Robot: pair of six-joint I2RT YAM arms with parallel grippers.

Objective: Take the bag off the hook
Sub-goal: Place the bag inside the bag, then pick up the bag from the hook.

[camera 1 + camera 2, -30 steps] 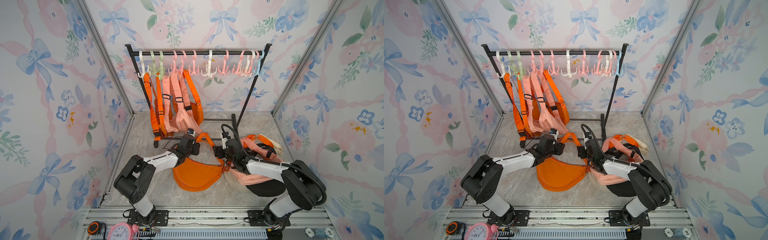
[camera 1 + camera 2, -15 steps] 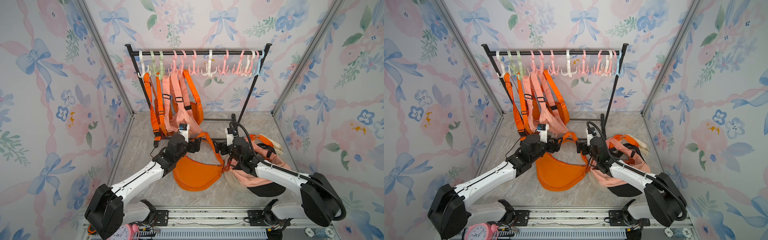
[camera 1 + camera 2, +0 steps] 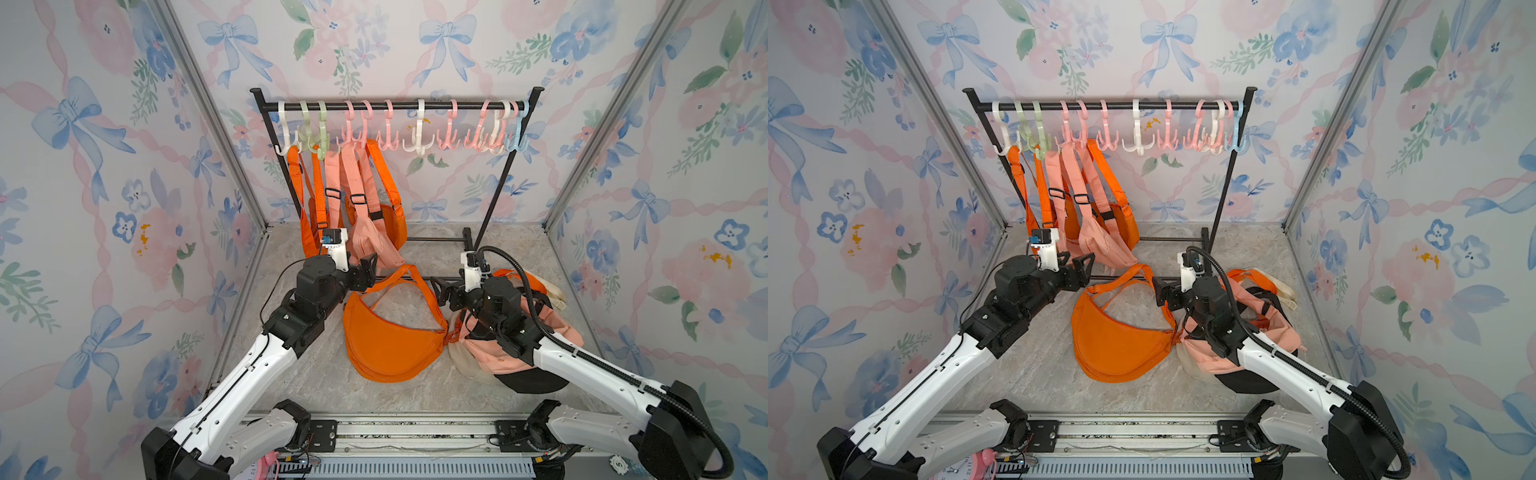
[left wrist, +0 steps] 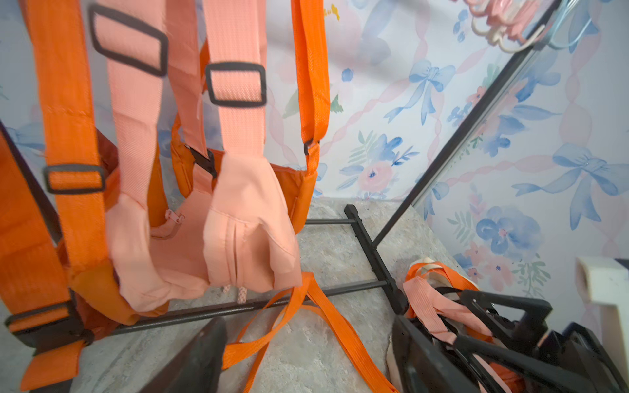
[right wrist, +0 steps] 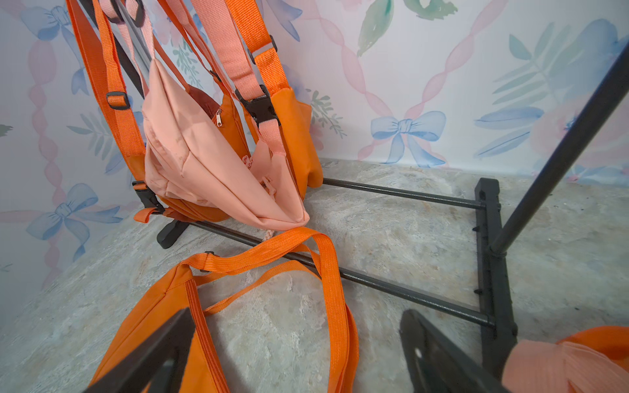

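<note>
Left claw [image 3: 365, 272] and right claw [image 3: 442, 293], wide open and empty, flank the orange sling bag [image 3: 390, 345] mid-desk — a hanging peach strap [image 3: 351, 174] wants lifting over its pink hook [image 3: 348, 129], not dragging.

Pink alarm clock [image 3: 978, 461]: cut off at the bottom edge in both top views.
Black bag [image 3: 536, 382]: mostly hidden beneath peach bag [image 3: 559, 332].
Rack hooks [image 4: 500, 17], left wrist view: blurred, cropped at the top edge; probably pink and cream.
</note>
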